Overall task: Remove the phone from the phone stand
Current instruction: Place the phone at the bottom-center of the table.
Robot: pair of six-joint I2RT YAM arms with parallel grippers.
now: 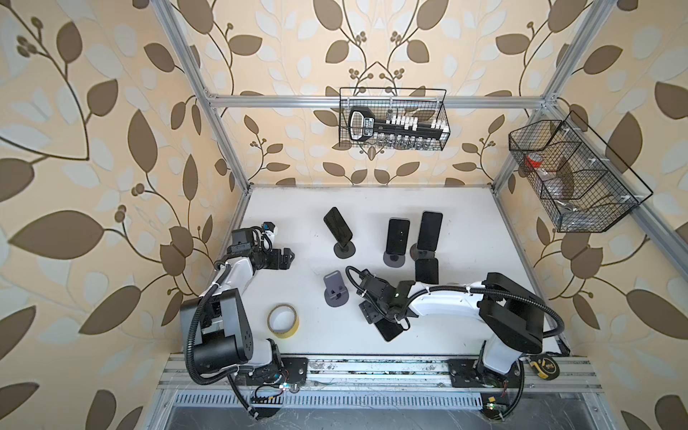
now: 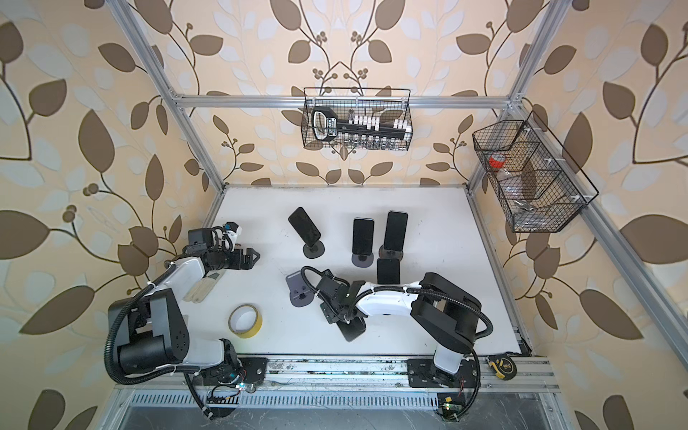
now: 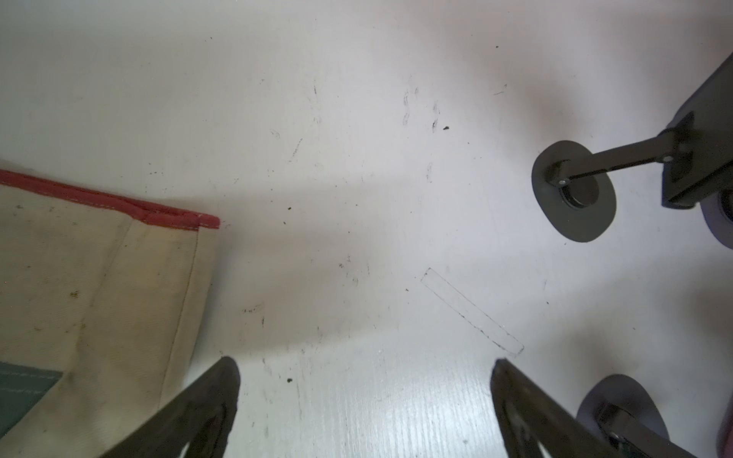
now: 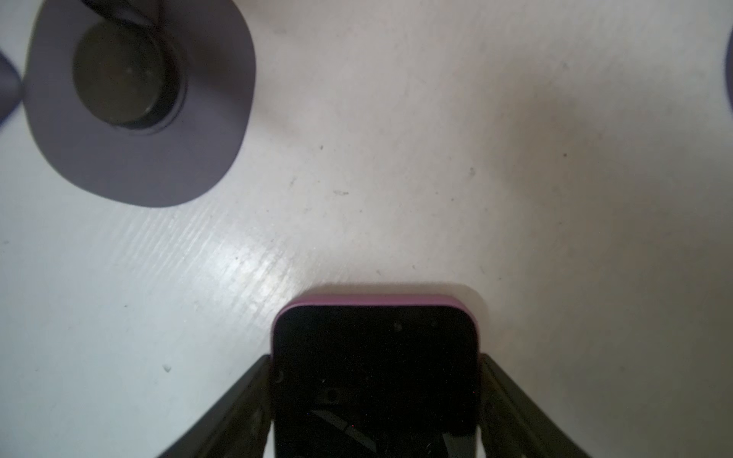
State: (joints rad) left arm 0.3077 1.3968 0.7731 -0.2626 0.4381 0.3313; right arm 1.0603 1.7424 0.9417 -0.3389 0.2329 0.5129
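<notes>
A dark phone point(image 4: 373, 317) in a pink case lies low over the white table near its front, also seen in a top view point(image 1: 391, 331). My right gripper point(image 4: 375, 361) is shut on it, one finger against each long edge. In a top view the gripper point(image 1: 379, 320) points toward the front edge. The empty grey phone stand point(image 1: 335, 288) stands just to the left; its round base point(image 4: 135, 103) shows in the right wrist view. My left gripper point(image 3: 365, 368) hangs open over bare table at the left point(image 1: 288, 257), holding nothing.
Several other dark phones rest on stands farther back point(image 1: 337, 224) point(image 1: 397, 235) point(image 1: 430, 231). A yellow tape roll point(image 1: 283, 320) lies front left. A work glove point(image 3: 99, 277) lies under the left arm. Wire baskets point(image 1: 392, 119) point(image 1: 573, 175) hang on the walls. A tape measure point(image 1: 543, 366) sits on the front rail.
</notes>
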